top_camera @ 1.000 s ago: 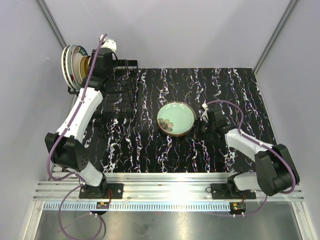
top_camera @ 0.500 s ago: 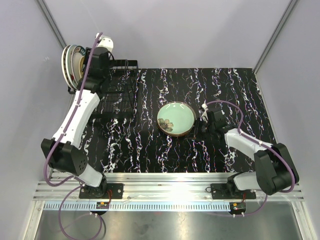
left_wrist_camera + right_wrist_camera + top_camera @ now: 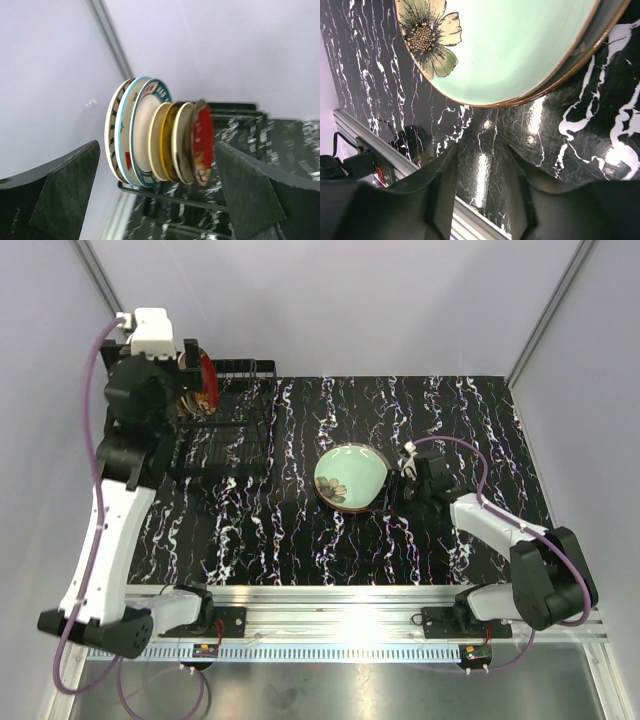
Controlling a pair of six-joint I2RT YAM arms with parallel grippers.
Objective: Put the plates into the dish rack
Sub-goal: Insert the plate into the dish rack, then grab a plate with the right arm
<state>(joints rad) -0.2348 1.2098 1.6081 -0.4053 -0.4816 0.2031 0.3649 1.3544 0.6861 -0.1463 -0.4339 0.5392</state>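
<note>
Several plates stand on edge in the black wire dish rack: a black-and-white striped one, a teal-rimmed one, a yellow one and a red one nearest the free slots. My left gripper hangs wide open in front of them, touching none. Seen from above, the left gripper is high over the rack and hides most of the row. A pale green flowered plate lies on a brown-rimmed plate mid-table. My right gripper is open just off its right rim, holding nothing.
The rack's right half shows bare slot wires. The black marbled tabletop stretches around the flat plates. An aluminium rail runs along the near edge. Grey walls close in behind the rack and on the left.
My left gripper opened wide and the arm rose up and back from the rack, leaving the red plate standing there. My right gripper's jaws opened partway beside the green plate.
</note>
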